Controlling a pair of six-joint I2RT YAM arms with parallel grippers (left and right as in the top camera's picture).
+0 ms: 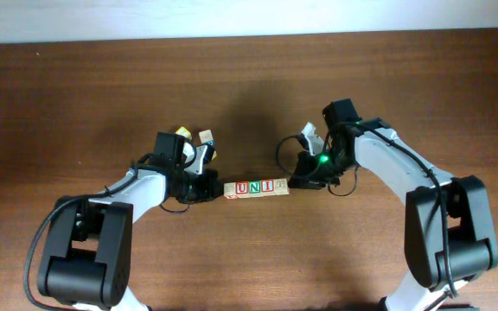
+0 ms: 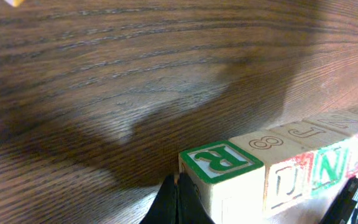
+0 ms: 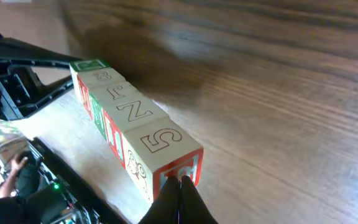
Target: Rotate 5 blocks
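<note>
Five blocks (image 1: 256, 187) lie in one touching row at the table's middle, with the letters U (image 1: 243, 187), N (image 1: 255, 187) and I (image 1: 267, 187) facing up and a pale cube at each end. My left gripper (image 1: 215, 187) is shut, its tips against the row's left end. In the left wrist view that end cube shows a green R (image 2: 219, 163) beside the left gripper (image 2: 178, 186). My right gripper (image 1: 295, 181) is shut too. In the right wrist view the right gripper (image 3: 180, 185) touches the red-framed end face of the "5" cube (image 3: 161, 142). Neither gripper holds anything.
A yellow-faced cube (image 1: 181, 132) and a tan cube (image 1: 206, 136) sit just behind the left arm's wrist. Both arms reach in from the near edge, one on each side of the row. The dark wooden table (image 1: 249, 86) stretches behind.
</note>
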